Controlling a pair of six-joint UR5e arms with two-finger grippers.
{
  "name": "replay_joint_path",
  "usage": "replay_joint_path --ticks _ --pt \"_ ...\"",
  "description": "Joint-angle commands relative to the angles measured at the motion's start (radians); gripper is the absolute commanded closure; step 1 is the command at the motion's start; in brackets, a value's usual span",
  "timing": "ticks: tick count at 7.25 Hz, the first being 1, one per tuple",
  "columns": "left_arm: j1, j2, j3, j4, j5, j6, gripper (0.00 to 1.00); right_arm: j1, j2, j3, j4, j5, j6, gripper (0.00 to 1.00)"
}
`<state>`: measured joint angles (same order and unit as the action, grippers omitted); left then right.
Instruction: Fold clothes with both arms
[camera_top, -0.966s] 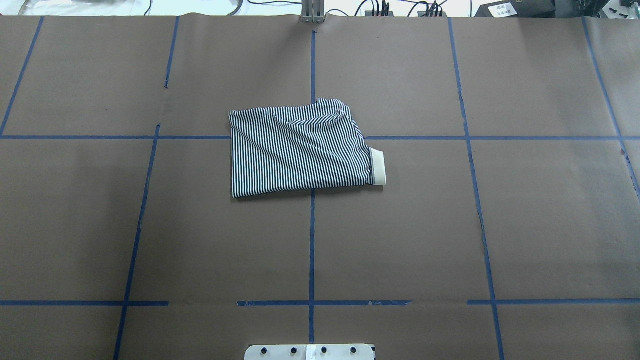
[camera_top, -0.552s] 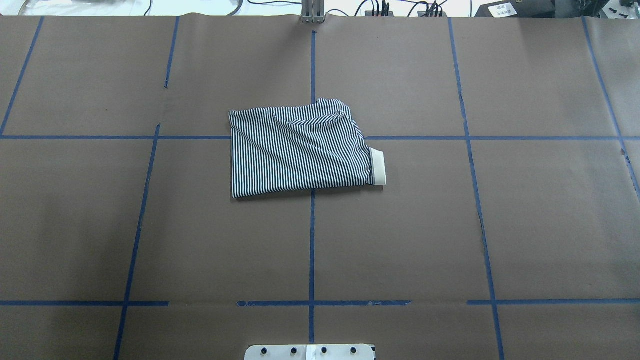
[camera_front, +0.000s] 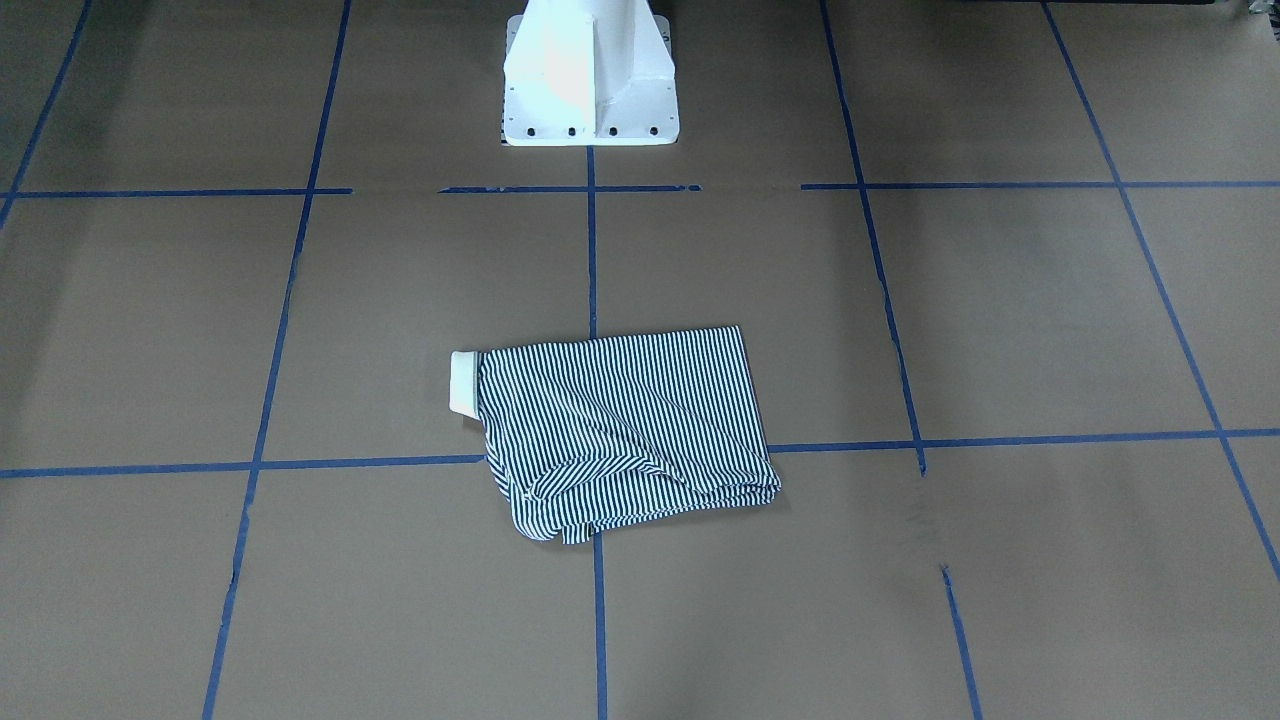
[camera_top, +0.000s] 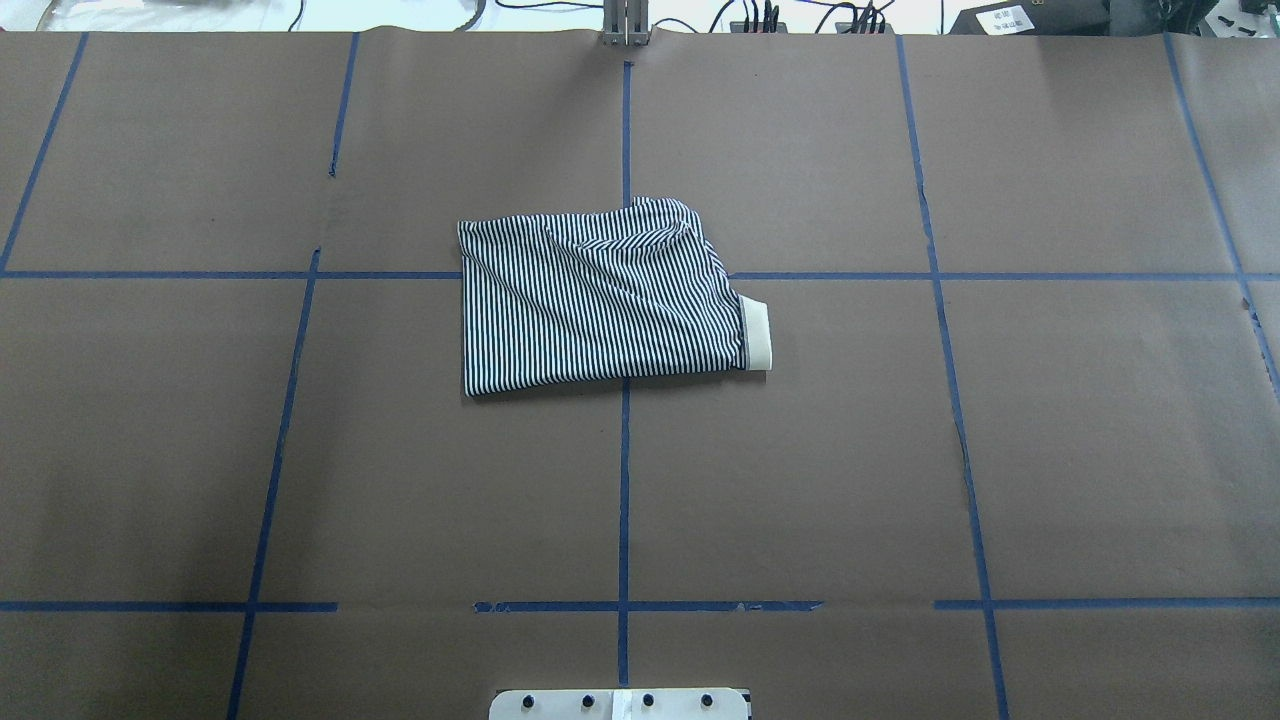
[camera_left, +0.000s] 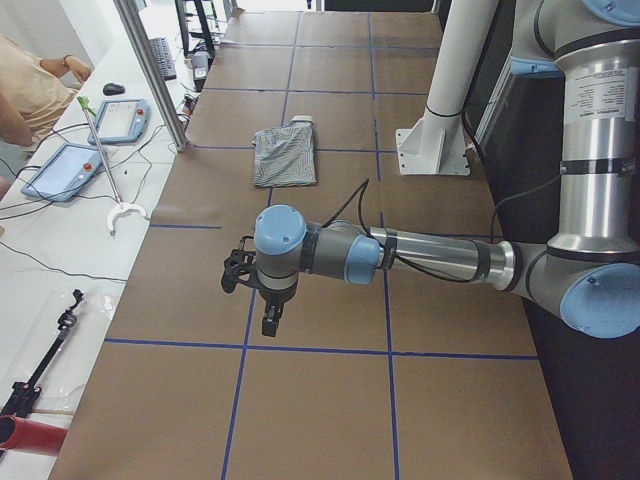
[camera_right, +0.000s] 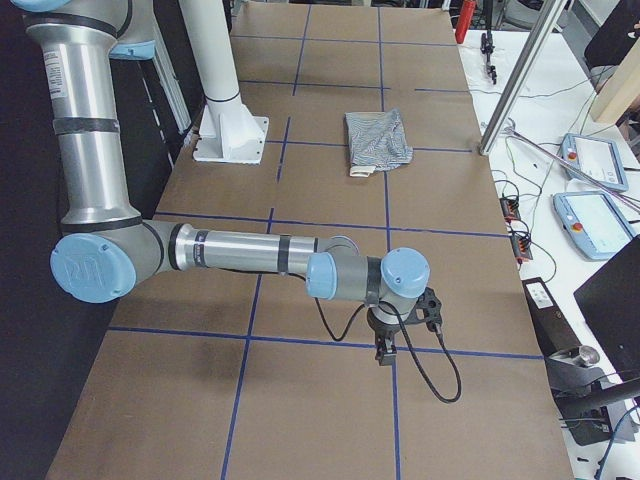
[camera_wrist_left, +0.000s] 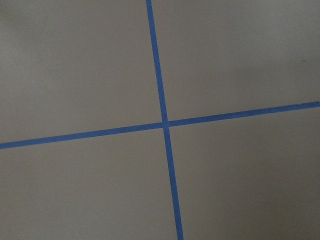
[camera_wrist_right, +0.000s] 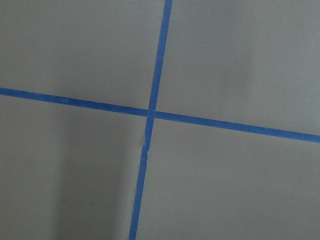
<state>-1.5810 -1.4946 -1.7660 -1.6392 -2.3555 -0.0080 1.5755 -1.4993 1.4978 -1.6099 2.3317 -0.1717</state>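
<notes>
The striped navy-and-white polo shirt (camera_top: 600, 300) lies folded into a compact rectangle near the table's middle, its cream collar (camera_top: 760, 335) sticking out on the overhead view's right. The same shirt (camera_front: 620, 430) shows in the front view with the collar (camera_front: 463, 382) on the left. My left gripper (camera_left: 270, 322) hangs over bare table far from the shirt (camera_left: 283, 155), seen only from the side; whether it is open or shut I cannot tell. My right gripper (camera_right: 385, 350) likewise hangs far from the shirt (camera_right: 377, 138), state unclear. Both wrist views hold only brown paper and blue tape.
The white pedestal base (camera_front: 588, 80) stands at the robot's edge of the table. Blue tape lines (camera_top: 625, 480) grid the brown paper cover. Teach pendants (camera_left: 62, 170) and cables lie on the white bench beside the table, where a person (camera_left: 25, 90) sits.
</notes>
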Motion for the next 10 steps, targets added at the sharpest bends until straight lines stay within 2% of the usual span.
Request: replay_joint_path --ticks 1,3,10 --pt "0.001 0.005 -0.007 0.001 -0.011 -0.003 0.0 -0.003 -0.013 0.019 -0.018 0.0 -0.002 0.0" --pt "0.001 0.007 -0.038 -0.005 -0.01 -0.004 0.0 -0.003 -0.015 0.012 -0.016 0.015 -0.002 0.0" --pt "0.004 0.007 -0.052 -0.011 -0.015 -0.001 0.0 -0.003 -0.023 0.03 -0.012 0.052 0.017 0.0"
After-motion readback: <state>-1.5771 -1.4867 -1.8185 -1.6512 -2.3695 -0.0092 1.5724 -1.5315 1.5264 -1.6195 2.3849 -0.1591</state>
